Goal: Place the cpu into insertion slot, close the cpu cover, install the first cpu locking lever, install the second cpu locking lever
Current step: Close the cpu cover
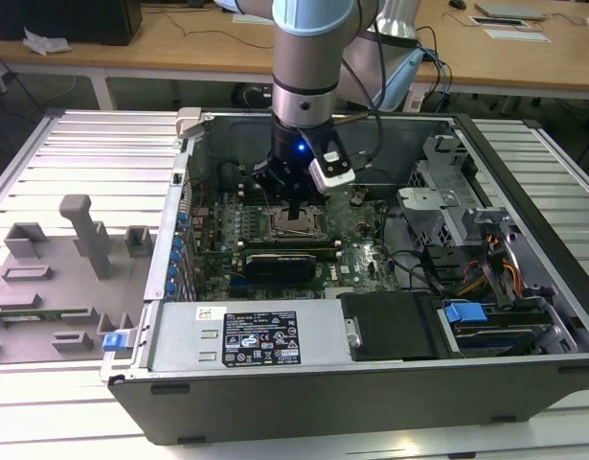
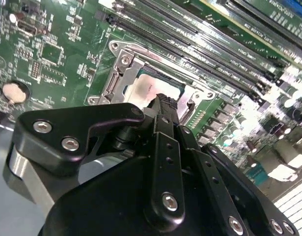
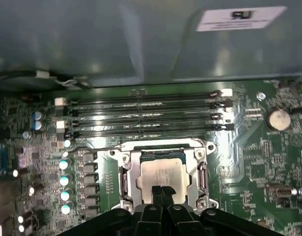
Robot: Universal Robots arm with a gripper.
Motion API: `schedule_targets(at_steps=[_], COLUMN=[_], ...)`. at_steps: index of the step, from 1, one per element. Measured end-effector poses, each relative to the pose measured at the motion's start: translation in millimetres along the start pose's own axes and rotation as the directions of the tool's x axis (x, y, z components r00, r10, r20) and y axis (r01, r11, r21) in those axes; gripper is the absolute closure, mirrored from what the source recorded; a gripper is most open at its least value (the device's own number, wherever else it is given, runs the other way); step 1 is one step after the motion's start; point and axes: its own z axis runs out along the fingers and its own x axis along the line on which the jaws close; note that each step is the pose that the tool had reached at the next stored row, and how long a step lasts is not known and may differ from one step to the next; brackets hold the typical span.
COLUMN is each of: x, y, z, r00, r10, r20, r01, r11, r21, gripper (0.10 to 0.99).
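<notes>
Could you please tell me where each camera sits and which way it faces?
Exterior view: off the arm, raised beside the open computer case, looking down into it; the arm and its tool show.
First wrist view: on the arm, looking along the shut tool at the cpu and memory slots.
Second wrist view: on the arm, looking obliquely past the tool's black body and tips at the cpu.
Shared: both wrist views show the tool tips at the cpu, with the memory slots beyond.
</notes>
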Motion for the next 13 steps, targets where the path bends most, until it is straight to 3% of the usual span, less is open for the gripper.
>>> schedule_targets(at_steps=[5, 8, 13], x=[7.6, 8.8, 17.4], y=[-0.5, -0.7, -0.4], z=[4.5, 7.5, 10.4], r00=[0.9999, 0.9963, 0.9948], r10=[-0.017, -0.086, -0.102], r20=[-0.0004, -0.0024, -0.0028], r01=[0.017, 0.086, 0.102], r11=[0.9999, 0.9963, 0.9948], r21=[0.000, 0.000, -0.001], gripper=[0.980, 0.980, 0.980])
